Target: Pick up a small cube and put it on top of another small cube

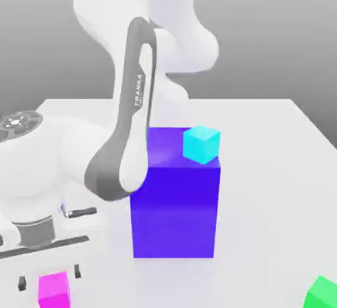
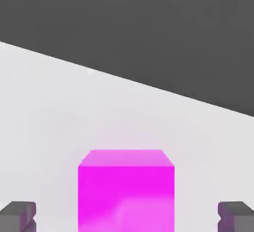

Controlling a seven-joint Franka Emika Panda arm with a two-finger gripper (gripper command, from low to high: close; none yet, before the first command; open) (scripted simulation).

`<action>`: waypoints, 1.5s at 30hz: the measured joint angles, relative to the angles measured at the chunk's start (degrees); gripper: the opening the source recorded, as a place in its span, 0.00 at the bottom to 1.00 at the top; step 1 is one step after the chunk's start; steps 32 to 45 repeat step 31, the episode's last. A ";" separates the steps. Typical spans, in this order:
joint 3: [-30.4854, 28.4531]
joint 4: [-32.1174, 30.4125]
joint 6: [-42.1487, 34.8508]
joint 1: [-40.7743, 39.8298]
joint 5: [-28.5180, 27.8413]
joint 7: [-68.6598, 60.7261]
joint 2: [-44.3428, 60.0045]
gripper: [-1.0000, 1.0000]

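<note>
We are holding our pincer [image 1: 50, 278] wide around the magenta cube [image 1: 54, 290], lower left of the exterior view.

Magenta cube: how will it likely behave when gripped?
The magenta cube looks rigid, judging by its straight edges and flat faces. Those flat sides should suit the gripper, whose fingers straddle it, and make rolling unlikely. Its squat shape suggests it would slide before tipping.
</note>
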 joint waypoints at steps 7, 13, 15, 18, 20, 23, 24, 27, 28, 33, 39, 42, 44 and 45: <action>-0.71 -0.26 -0.80 0.56 -0.62 0.42 -0.97 0.00; -0.89 -0.80 -7.34 7.64 -7.99 1.56 -8.41 0.00; 1.47 -0.13 -8.34 10.57 -9.90 0.15 -8.95 0.00; 4.99 0.66 -9.60 14.84 -12.63 -1.98 -9.78 0.00; 7.28 1.05 -10.36 17.73 -14.44 -3.33 -10.41 0.00; 10.82 1.47 -11.46 22.03 -17.19 -5.39 -11.50 0.00; 12.06 1.85 -11.57 23.42 -18.05 -6.13 -11.38 0.00; 15.64 4.43 -9.47 27.60 -20.60 -8.56 -7.10 0.00; 16.66 5.71 -8.22 28.95 -21.59 -9.27 -4.68 1.00; 16.66 5.71 -8.22 28.95 -21.59 -9.27 -4.68 1.00; 16.66 5.71 -8.22 28.95 -21.59 -9.27 -4.68 1.00; 16.66 5.71 -8.22 28.95 -21.59 -9.27 -4.68 1.00; 16.66 5.71 -8.22 28.95 -21.59 -9.27 -4.68 1.00; 16.66 5.71 -8.22 28.95 -21.59 -9.27 -4.68 1.00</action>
